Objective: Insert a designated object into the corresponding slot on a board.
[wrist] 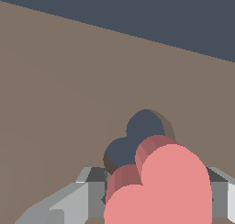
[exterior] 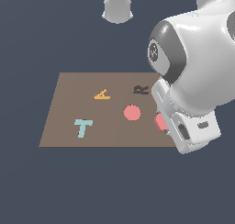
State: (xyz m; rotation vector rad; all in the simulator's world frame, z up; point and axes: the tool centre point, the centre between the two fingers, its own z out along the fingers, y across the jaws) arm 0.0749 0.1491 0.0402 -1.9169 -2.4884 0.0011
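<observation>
Your jaws grip the pink heart (wrist: 160,191), held just beside the heart slot (wrist: 135,142) in the board (exterior: 69,90)

The exterior view looks down at a slant from well above and outside one long edge of the board (exterior: 69,108) on the table (exterior: 55,186), taking in nearly the whole board. The wrist view sits low and close by the claw (wrist: 158,195), facing across the board (wrist: 55,94) past the heart-shaped slot (wrist: 135,142). Both share the board and the pink heart (exterior: 160,122) (wrist: 170,191).
</observation>
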